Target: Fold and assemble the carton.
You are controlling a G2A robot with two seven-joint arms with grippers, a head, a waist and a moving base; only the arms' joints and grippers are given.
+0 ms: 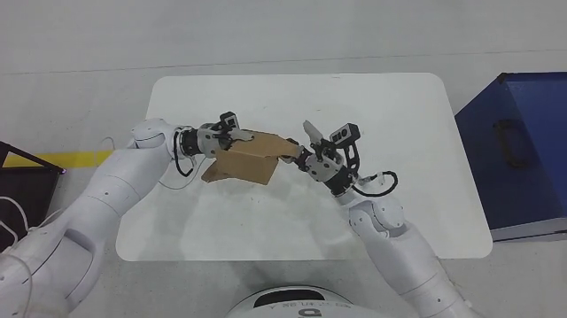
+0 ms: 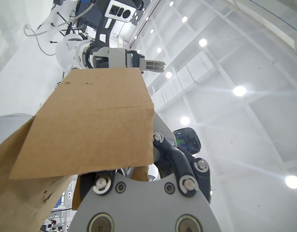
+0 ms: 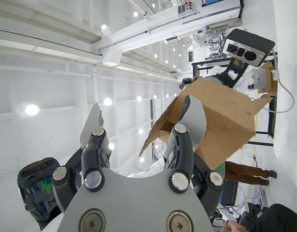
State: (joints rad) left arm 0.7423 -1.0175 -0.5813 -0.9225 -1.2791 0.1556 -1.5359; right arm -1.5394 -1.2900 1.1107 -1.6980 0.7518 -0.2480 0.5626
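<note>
A brown carton [image 1: 244, 159] is held tilted over the middle of the white table [image 1: 399, 194]. My left gripper [image 1: 229, 137] is shut on the carton's left end. In the left wrist view the carton [image 2: 90, 126] covers most of that gripper, and one finger [image 2: 174, 153] shows beside a panel edge. My right gripper [image 1: 303, 141] is open at the carton's right end. In the right wrist view the right gripper [image 3: 141, 105] has one finger [image 3: 193, 117] lying against the open end of the carton [image 3: 226, 117], where a loose flap [image 3: 158, 129] hangs. The other finger stands free.
A blue bin [image 1: 523, 154] stands beyond the table's right edge. A dark frame [image 1: 22, 163] and a yellow floor line [image 1: 75, 159] lie off the left side. Bare table surrounds the carton on all sides.
</note>
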